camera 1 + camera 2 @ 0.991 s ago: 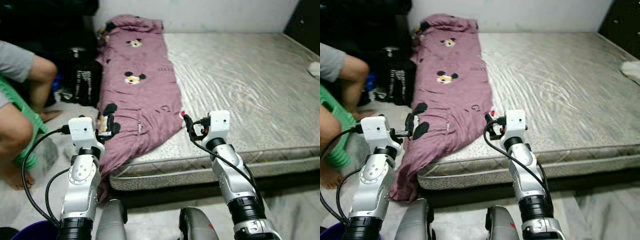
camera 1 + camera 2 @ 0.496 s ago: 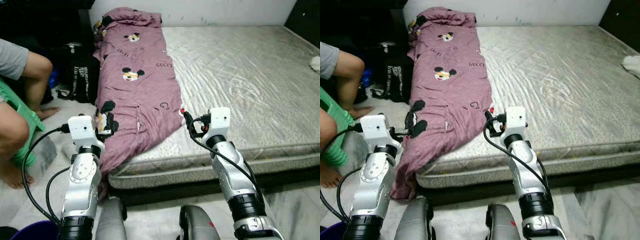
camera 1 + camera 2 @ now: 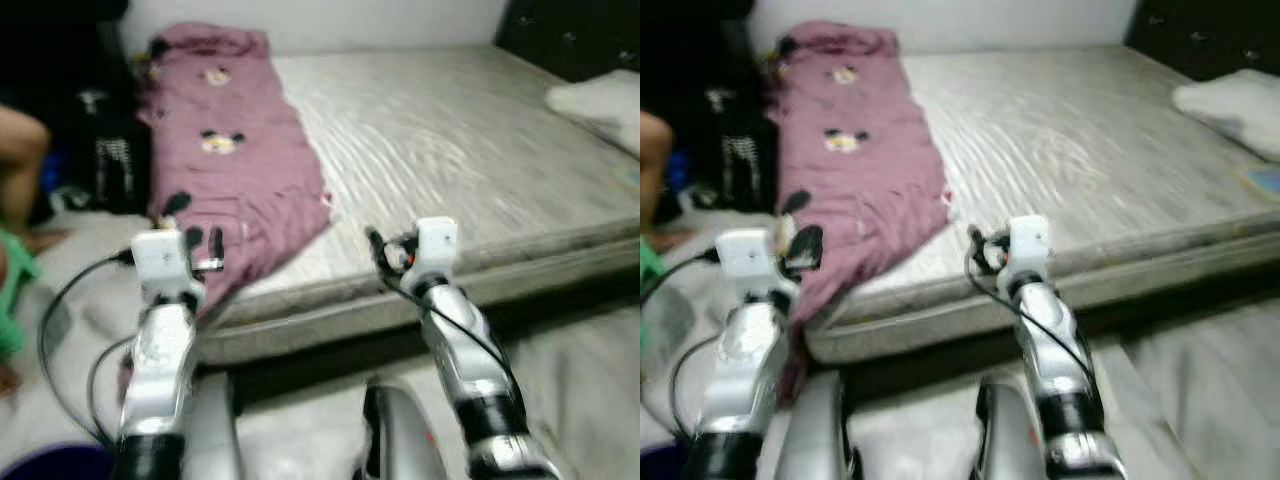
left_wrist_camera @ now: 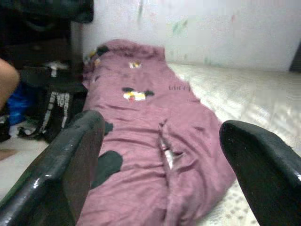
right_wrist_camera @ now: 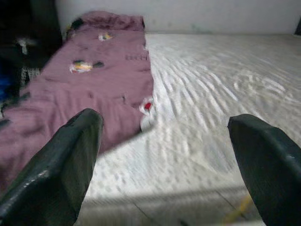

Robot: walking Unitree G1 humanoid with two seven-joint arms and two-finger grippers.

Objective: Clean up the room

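A purple blanket [image 3: 225,170] with cartoon mouse prints lies along the left side of the grey mattress [image 3: 450,140]. Its near end hangs over the mattress edge toward the floor. My left gripper [image 3: 203,246] is held up in front of that hanging end, open and holding nothing, with the blanket [image 4: 141,122] straight ahead between its fingers. My right gripper [image 3: 384,257] is raised before the mattress's front edge, just right of the blanket's corner [image 5: 146,106]. It is open and holds nothing. The head views are blurred.
A white pillow [image 3: 600,100] lies at the mattress's far right, below dark furniture [image 3: 570,35]. A black bag [image 3: 105,160] stands on the floor left of the bed. A person's leg [image 3: 20,150] and a green stool [image 3: 12,290] are at the left edge. A purple bucket [image 3: 50,465] is beside my left arm.
The whole view has swung to the right and blurred, so the camera moved: the pillow has come into view and the person has slid to the left edge. Both arms have moved lower but are still raised.
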